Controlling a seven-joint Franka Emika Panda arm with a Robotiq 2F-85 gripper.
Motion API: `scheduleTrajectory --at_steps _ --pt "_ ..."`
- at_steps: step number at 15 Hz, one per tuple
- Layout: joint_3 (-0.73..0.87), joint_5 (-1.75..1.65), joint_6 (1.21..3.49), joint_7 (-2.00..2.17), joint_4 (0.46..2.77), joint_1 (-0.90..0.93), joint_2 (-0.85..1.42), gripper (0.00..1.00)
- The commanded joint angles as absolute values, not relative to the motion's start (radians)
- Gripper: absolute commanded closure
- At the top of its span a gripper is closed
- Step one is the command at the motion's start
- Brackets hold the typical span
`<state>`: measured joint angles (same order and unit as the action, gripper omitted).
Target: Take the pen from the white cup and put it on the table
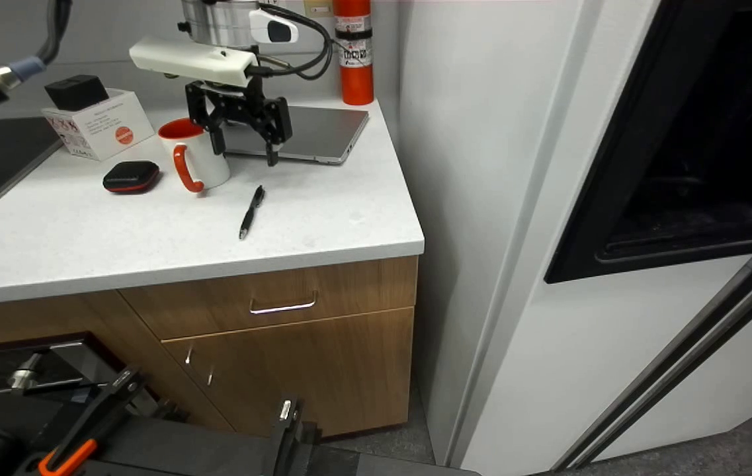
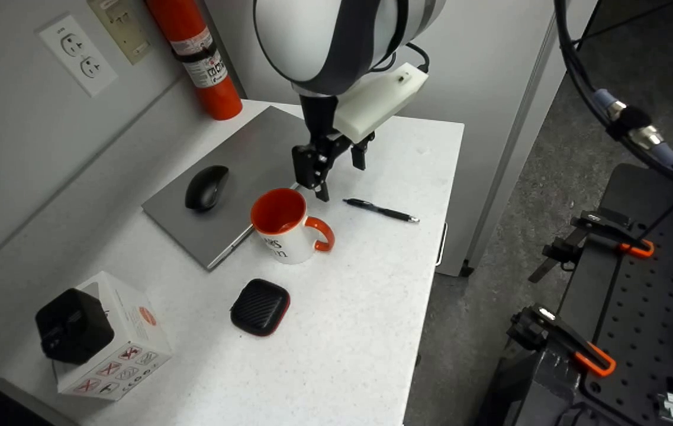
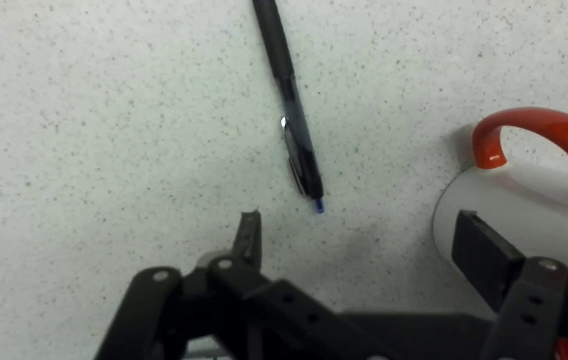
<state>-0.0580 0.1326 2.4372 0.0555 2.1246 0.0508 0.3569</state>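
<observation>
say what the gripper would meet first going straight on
Pointing down, the gripper would likely meet the table near the pen, though one finger might clip the cup first; depth is unclear.

White cup [image 2: 296,239]: bears dark lettering [image 2: 279,252], an "S" above an "n" (remainder unclear). Box [image 2: 126,331], near the white cup: pictograms [image 2: 109,368], some crossed in red; round orange mark [image 2: 147,316], wording illegible. Fire extinguisher [image 1: 357,80], well apart from the white cup: white labels [image 1: 355,53], print too small to read.
</observation>
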Motion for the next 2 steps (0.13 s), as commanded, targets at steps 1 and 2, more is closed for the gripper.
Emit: scheduleTrajectory --at_steps 1,2 --pt "-0.059 0.131 2.434 0.056 2.123 0.050 0.357 0.00" --pt "-0.059 0.131 2.434 0.056 2.124 0.050 0.357 0.00"
